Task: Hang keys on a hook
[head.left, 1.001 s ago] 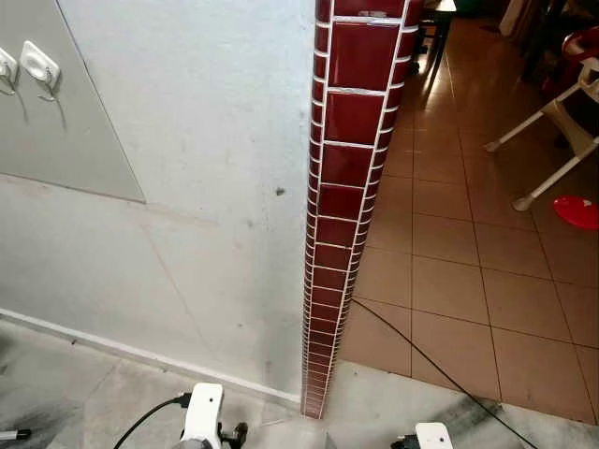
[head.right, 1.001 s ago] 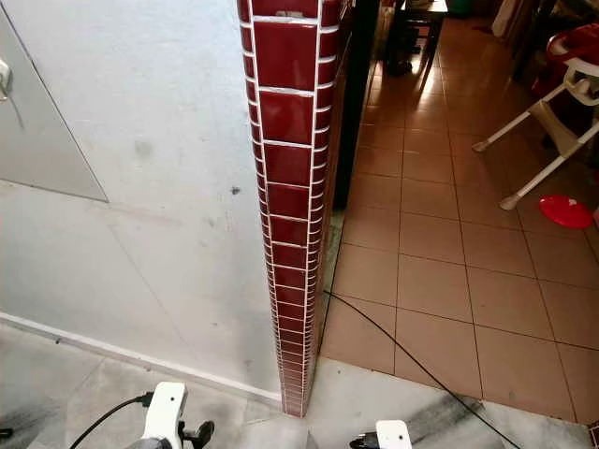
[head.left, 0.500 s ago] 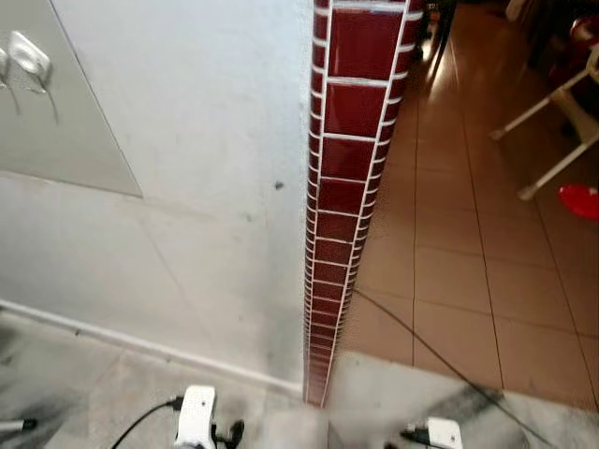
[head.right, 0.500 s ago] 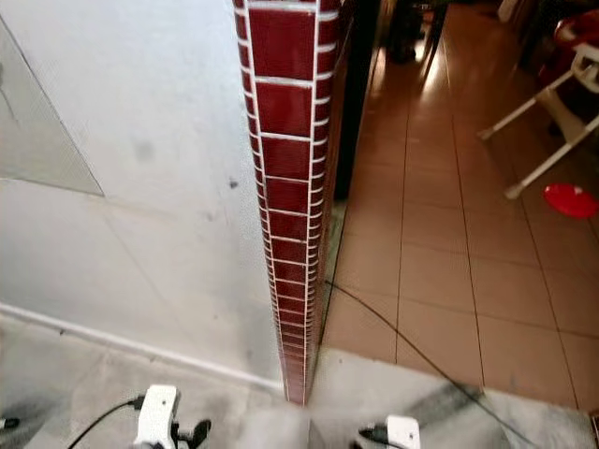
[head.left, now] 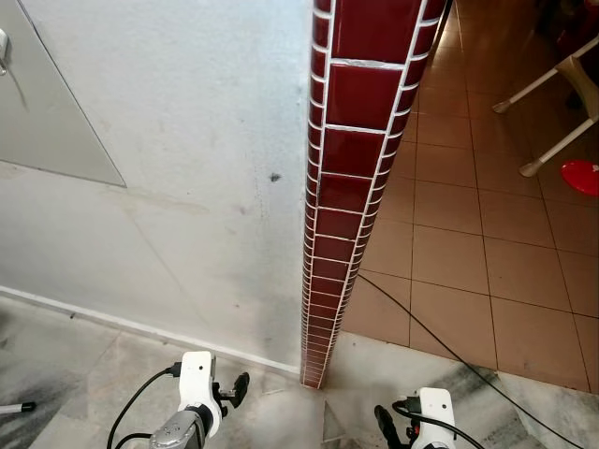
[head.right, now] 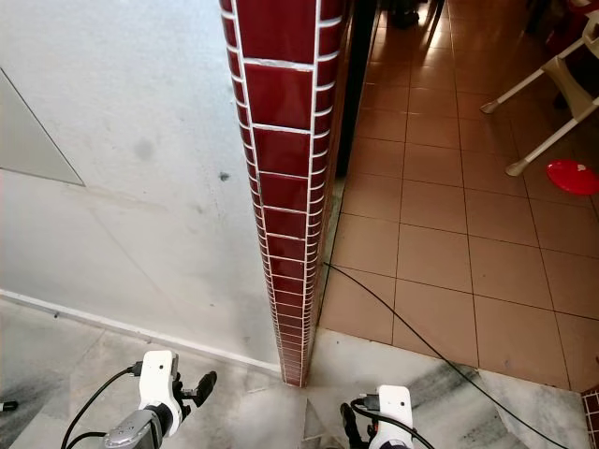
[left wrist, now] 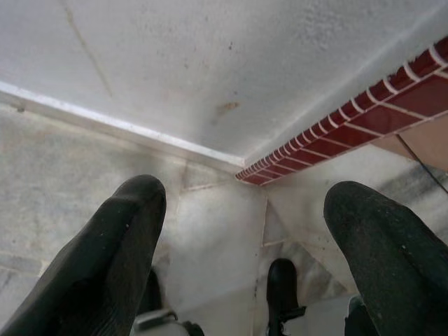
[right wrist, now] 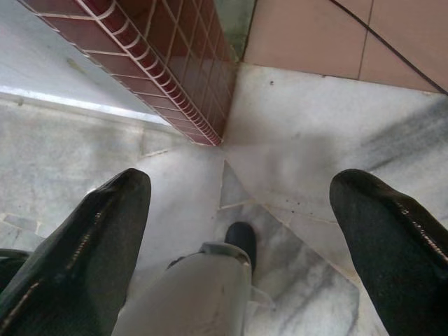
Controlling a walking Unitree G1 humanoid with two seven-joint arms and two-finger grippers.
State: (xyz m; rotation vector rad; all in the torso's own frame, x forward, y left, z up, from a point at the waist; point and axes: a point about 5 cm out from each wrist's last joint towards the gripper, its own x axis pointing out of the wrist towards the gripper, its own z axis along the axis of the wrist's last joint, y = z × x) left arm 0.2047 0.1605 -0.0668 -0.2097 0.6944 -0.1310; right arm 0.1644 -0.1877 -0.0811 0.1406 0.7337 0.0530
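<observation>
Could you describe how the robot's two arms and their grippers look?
Each arm ends in a white block-shaped wrist housing with a thin black cable looped into it; the left arm shows a silver segment below. Each gripper has two long, rounded black fingers with a matte, slightly dusty surface; the right gripper's fingers look glossier.

Before me a column of dark red tiles (head.left: 348,168) met the pale plastered wall (head.left: 187,140) at its corner. A black cable (head.left: 440,341) trailed over the terracotta floor (head.left: 468,271) to my right, where a red disc (head.left: 580,176) lay beside white chair legs (head.left: 552,112).
</observation>
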